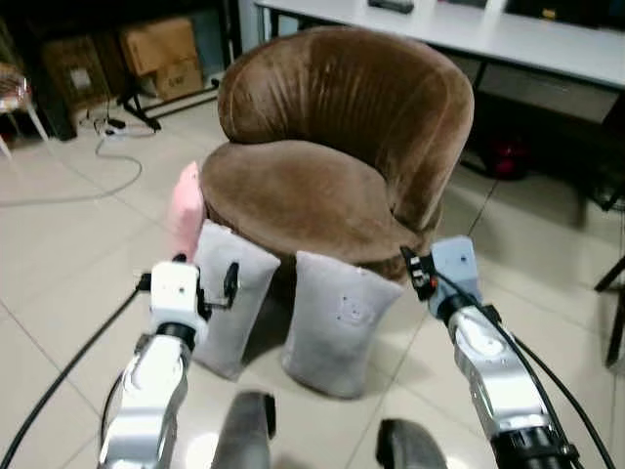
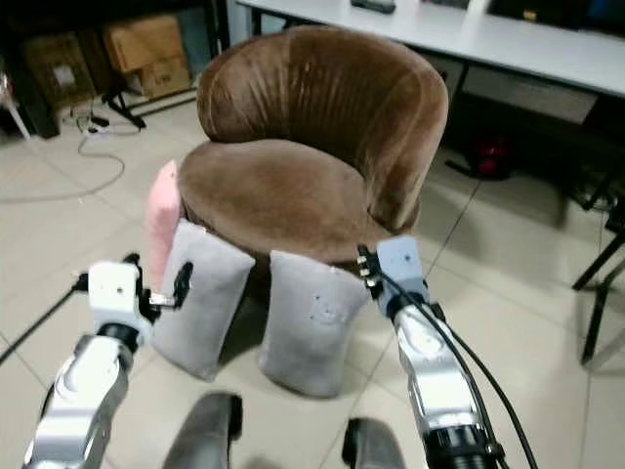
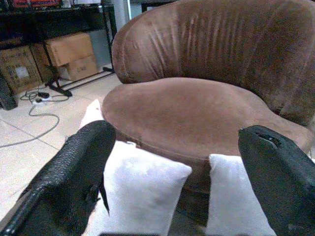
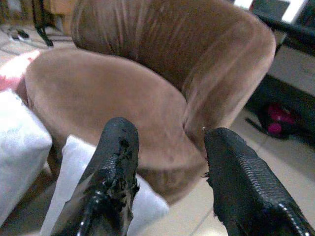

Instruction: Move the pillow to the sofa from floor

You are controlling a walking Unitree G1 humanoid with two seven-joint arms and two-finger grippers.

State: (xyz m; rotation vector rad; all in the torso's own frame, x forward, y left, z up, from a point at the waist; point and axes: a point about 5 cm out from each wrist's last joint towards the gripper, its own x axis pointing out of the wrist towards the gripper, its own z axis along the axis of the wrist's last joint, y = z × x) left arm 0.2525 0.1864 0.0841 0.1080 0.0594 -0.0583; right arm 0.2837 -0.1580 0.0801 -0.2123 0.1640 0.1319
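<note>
Pillows first: we've got two grey ones standing on the tile floor, leaning against the front of the brown sofa. The left grey pillow and the right grey pillow sit just beside each other, with a narrow gap between them. A pink pillow is tucked upright against the sofa's left side, touching the left grey one. The sofa seat itself is bare.

Our left gripper hangs above the left grey pillow, fingers spread wide and holding nothing. Our right gripper is up near the sofa's front right edge, to the right of the right grey pillow, its fingers also apart and not gripping anything.

Behind the sofa there's a white desk. Off to the back left we see cardboard boxes and a cable trailing over the floor.
</note>
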